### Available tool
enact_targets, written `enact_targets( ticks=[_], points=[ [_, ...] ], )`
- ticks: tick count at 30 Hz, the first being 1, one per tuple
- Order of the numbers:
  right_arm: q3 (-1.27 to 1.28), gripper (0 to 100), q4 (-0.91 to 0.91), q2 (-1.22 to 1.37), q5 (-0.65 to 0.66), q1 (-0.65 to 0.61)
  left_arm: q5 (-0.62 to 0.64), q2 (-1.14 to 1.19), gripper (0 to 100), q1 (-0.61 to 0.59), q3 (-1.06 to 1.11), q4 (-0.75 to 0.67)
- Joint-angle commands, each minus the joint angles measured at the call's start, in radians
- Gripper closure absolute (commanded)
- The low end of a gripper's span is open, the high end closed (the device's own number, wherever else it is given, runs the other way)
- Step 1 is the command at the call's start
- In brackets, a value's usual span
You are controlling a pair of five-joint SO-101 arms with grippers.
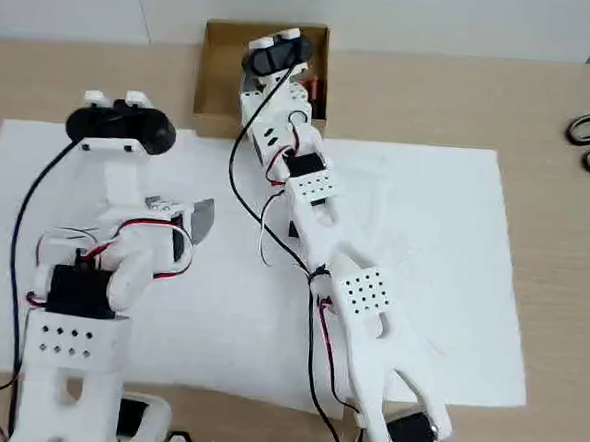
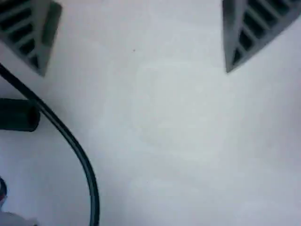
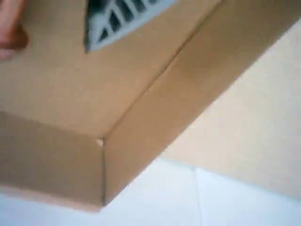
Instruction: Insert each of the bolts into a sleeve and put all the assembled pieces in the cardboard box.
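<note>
currently reading left gripper [image 2: 134, 70] as spread, nothing between; can't tell for right gripper [image 1: 284, 80] in cardboard box [image 3: 178, 84]. guessing reddish piece [image 3: 9, 33] beside it light, stiff: pinch mid-body.

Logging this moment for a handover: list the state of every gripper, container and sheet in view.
left gripper: open, empty, over the white paper.
right gripper: over the cardboard box.
cardboard box: upright, top open.
white paper: lying flat.

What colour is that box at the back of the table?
The cardboard box is plain brown, best in right wrist view.
</note>
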Motion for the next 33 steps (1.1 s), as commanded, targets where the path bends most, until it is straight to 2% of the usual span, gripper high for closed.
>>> enact_targets(
  ticks=[1, 7, 12, 15, 18, 26, 33],
  points=[
    [-0.152, 86.4, 0.127, -0.027, 0.009, 0.013, -0.008, -0.008, 77, -0.008, -0.041, 0.005],
    [-0.493, 86.5, 0.469, -0.024, 0.009, 0.048, -0.008, -0.012, 77, -0.015, -0.041, 0.005],
    [-0.505, 86.5, 0.608, -0.076, 0.009, 0.104, -0.006, -0.012, 77, -0.020, -0.048, 0.005],
    [-0.505, 86.5, 0.731, -0.174, 0.009, 0.119, -0.006, -0.014, 77, -0.078, -0.090, 0.048],
    [-0.503, 86.5, 0.935, -0.291, 0.011, 0.117, -0.011, -0.009, 77, -0.170, -0.160, 0.123],
    [-0.503, 86.5, 1.468, -0.496, 0.011, 0.114, -0.143, -0.012, 77, -0.319, -0.191, 0.224],
    [-0.503, 86.5, 1.508, -0.516, 0.012, 0.137, -0.144, -0.012, 77, -0.318, -0.193, 0.241]
  ],
)
